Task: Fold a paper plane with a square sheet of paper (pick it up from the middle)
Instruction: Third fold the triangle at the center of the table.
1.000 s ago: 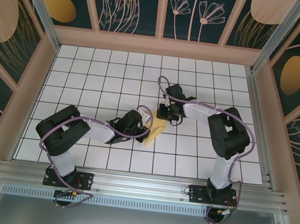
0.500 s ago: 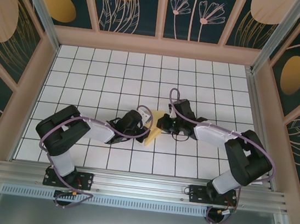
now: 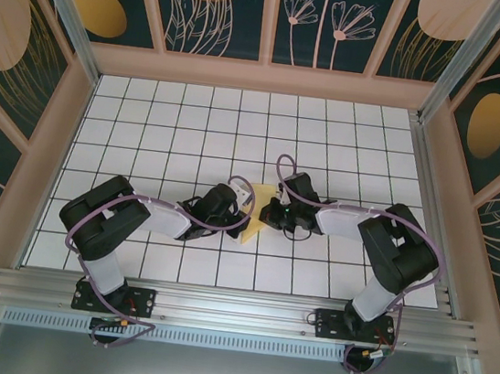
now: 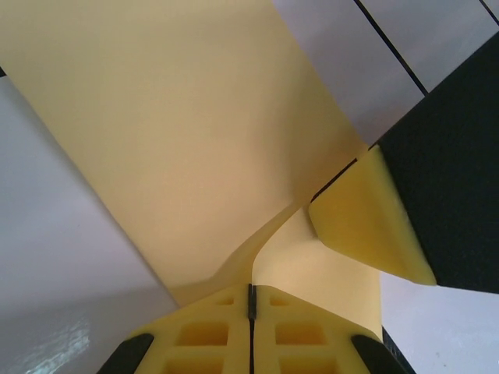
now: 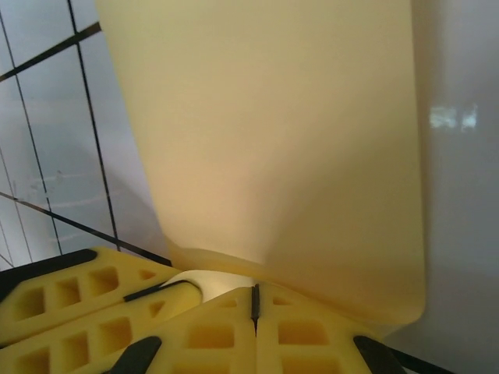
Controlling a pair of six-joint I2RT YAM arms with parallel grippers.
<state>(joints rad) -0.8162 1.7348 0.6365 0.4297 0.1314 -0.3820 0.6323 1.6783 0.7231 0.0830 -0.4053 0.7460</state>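
You're in lab-style robot cell: white gridded table [image 3: 148, 118] boxed by leaf-print panels [image 3: 209, 6] in wood frame [image 3: 264, 76], aluminium rail [image 3: 234, 309] at near edge, two arms [image 3: 112, 220] bolted to it.

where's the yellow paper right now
In the top view the yellow paper sits near the middle of the grid table, gripped by the left tool on its left and pressed by the right tool on its right, both shut.
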